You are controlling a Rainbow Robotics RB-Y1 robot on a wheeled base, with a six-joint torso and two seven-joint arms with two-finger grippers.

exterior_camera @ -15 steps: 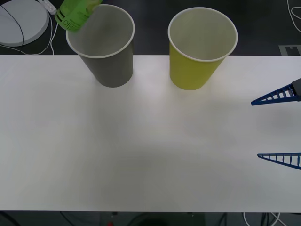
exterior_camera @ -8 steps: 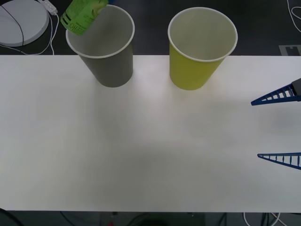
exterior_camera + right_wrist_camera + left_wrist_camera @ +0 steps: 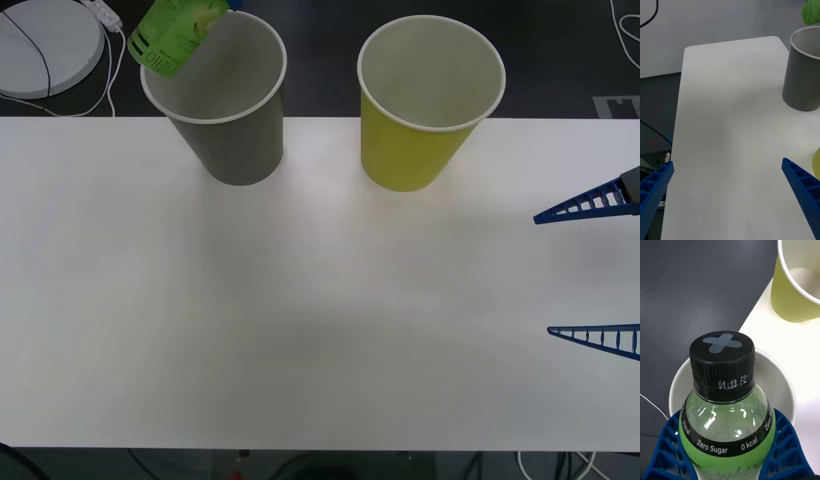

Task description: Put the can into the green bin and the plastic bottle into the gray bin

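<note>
Hanging over the far left rim of the gray bin (image 3: pixel 222 95), the plastic bottle (image 3: pixel 172 35) was tilted, its bright green label facing the front camera. Compared with half a second before, it had barely shifted, only a touch toward the left edge of the rim; a second before, it had sat a little higher and more to the left. In the left wrist view the left gripper (image 3: pixel 728 450) had its blue ribbed fingers (image 3: pixel 666 450) clamped on the bottle's sides, the black screw cap (image 3: pixel 722 363) pointing up toward the camera, the pale inside of the gray bin below. The green bin (image 3: pixel 425 100) stood upright on the white tabletop (image 3: pixel 300 320), beside the gray bin and apart from it, both near the far edge. Neither bin had moved. The right gripper (image 3: pixel 592 270) hovered over the right edge of the tabletop, fingers spread wide apart and holding nothing, exactly where it had been in both earlier frames.
</note>
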